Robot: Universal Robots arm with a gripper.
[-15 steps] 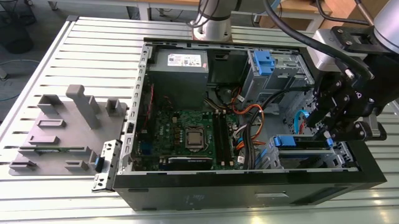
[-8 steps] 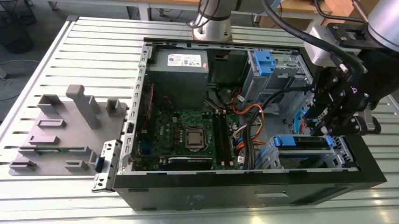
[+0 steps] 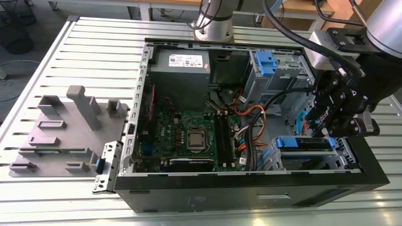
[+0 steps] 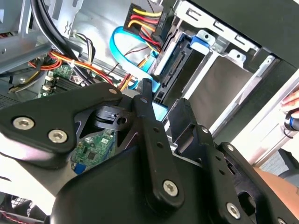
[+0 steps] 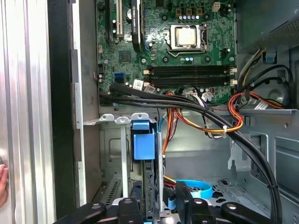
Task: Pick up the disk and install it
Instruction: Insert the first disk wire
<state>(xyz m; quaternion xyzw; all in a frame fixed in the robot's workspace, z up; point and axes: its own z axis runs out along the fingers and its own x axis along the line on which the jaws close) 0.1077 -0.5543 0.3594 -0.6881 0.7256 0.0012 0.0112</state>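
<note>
**One disk in the drive cage: pick-up done, seating unconfirmed**

Open computer case (image 3: 251,200) lies on its side on the slatted metal surface (image 3: 82,56). Motherboard (image 3: 188,136) and power-supply box (image 3: 182,63) are exposed.

- Position of the disk (image 3: 304,143): it sits in the drive cage (image 3: 344,157) at the corner of the case on the exterior view's right, near the front wall. Its blue plastic faces the motherboard side. It is not on the surface, and not on the grey fixture (image 3: 63,127) outside the case.
- Gripper (image 3: 328,133): it hangs directly over that cage, low, at the disk's upper edge. In the first wrist view the slab runs edge-on between the cage rails, and the jaws stand one to each side of it.
- Jaw state: I cannot tell whether they press on the disk or only straddle it. Cables and the slab's own edge mask the contact line in both wrist views.
- Cabling: a bundle of black leads (image 5: 187,109) crosses above the cage, and a light-blue flat cable (image 4: 124,51) loops just beside the bay. Neither visibly plugs into the disk (the connector end is too cluttered to read).

Judgement: the pick-up is behind us, since the disk is off the surface and inside its bay. The install looks well advanced. Whether the disk is fully home and latched cannot be read from these views, and the gripper is not clear of it.
</note>
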